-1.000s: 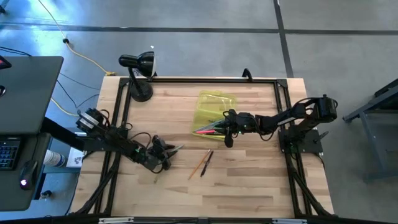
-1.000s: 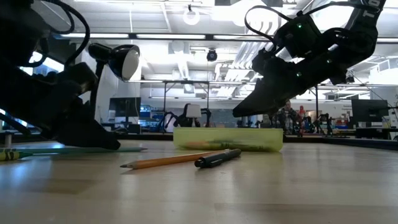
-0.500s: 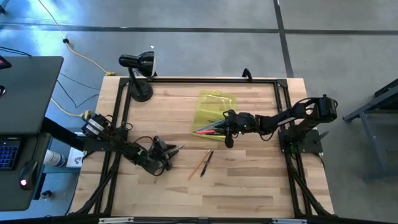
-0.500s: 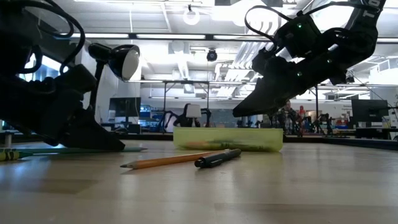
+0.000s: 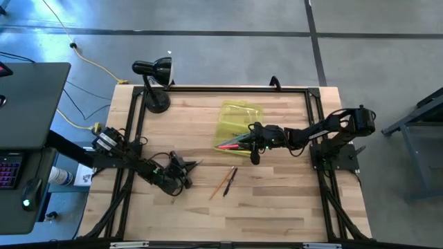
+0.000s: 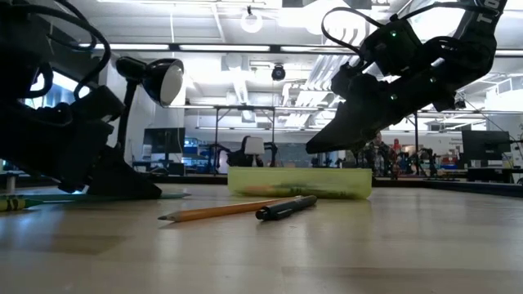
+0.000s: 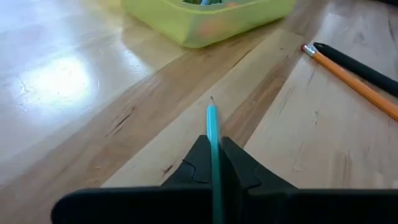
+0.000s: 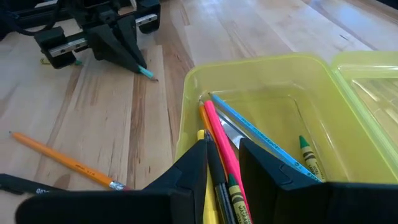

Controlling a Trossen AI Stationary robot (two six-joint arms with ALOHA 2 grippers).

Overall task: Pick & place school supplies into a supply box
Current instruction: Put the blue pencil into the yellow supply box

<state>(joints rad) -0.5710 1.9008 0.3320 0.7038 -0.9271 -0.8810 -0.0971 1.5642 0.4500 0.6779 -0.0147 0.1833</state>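
The supply box (image 5: 239,124) lies open at the table's middle, with its lid on the far side. It holds several pens, pencils and a green crayon (image 8: 308,155). My right gripper (image 8: 224,155) hangs open just above the box's near end (image 6: 298,181), over a black pen (image 8: 214,165) in the box. My left gripper (image 5: 188,167) is low at the table's left and shut on a light-blue pencil (image 7: 212,118). An orange pencil (image 5: 220,184) and a black pen (image 5: 230,181) lie side by side on the wood near the middle. My left gripper pinches the light-blue pencil's shaft (image 7: 212,134) between its two fingers, a little behind the sharpened tip. The pencil runs along the fingers and its tip (image 8: 149,74) sticks out past them. The fingers slant down from the table's left side. The pencil stays low at the table top (image 6: 176,195).
A black desk lamp (image 5: 154,79) stands at the far left corner. A short crayon bit (image 6: 10,202) lies near the left edge. Black frame rails run along the table's edges. Bare wood lies between my left gripper and the box.
My left gripper has sunk a little toward the table and tipped, and its fingers have shut on the light-blue pencil. The pencil lies where it was. My right gripper has kept still above the box.
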